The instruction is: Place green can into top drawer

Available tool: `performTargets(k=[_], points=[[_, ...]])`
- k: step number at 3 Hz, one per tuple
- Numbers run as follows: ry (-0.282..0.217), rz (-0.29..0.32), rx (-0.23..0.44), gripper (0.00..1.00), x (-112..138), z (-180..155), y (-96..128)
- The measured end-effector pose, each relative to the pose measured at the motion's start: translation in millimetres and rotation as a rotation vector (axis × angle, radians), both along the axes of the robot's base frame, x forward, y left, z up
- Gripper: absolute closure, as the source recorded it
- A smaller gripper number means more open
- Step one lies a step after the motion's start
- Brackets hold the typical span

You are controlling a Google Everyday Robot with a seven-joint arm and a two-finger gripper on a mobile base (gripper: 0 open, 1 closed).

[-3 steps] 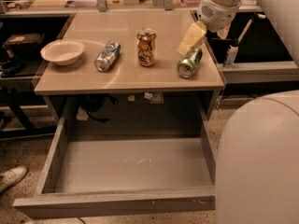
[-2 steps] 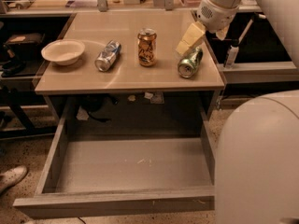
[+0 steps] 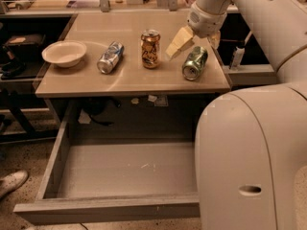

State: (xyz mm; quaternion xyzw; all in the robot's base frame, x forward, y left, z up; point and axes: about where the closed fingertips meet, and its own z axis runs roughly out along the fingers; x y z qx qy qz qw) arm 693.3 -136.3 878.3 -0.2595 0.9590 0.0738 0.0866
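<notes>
The green can (image 3: 195, 63) lies on its side at the right of the table top (image 3: 129, 78), its silver top facing me. My gripper (image 3: 196, 42) hangs just above the can's far end and is open and empty. One pale finger (image 3: 178, 43) is to the can's left and the other (image 3: 214, 39) to its right. The top drawer (image 3: 120, 169) is pulled fully out below the table, and its plain grey inside holds nothing.
An orange-gold can (image 3: 150, 48) stands upright at mid table, close to the left finger. A blue-silver can (image 3: 110, 57) lies on its side and a white bowl (image 3: 64, 53) sits at the left. My large white arm body (image 3: 249, 152) covers the right side and the drawer's right corner.
The gripper has shifted a little left and down towards the green can, and its second finger now shows on the can's right. The cans, bowl and drawer have not moved.
</notes>
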Motion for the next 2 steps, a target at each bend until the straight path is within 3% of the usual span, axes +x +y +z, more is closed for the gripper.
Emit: performTargets(k=[2], points=[[0.044, -0.057, -0.001, 0.0, 14.9, -22.6, 9.9]])
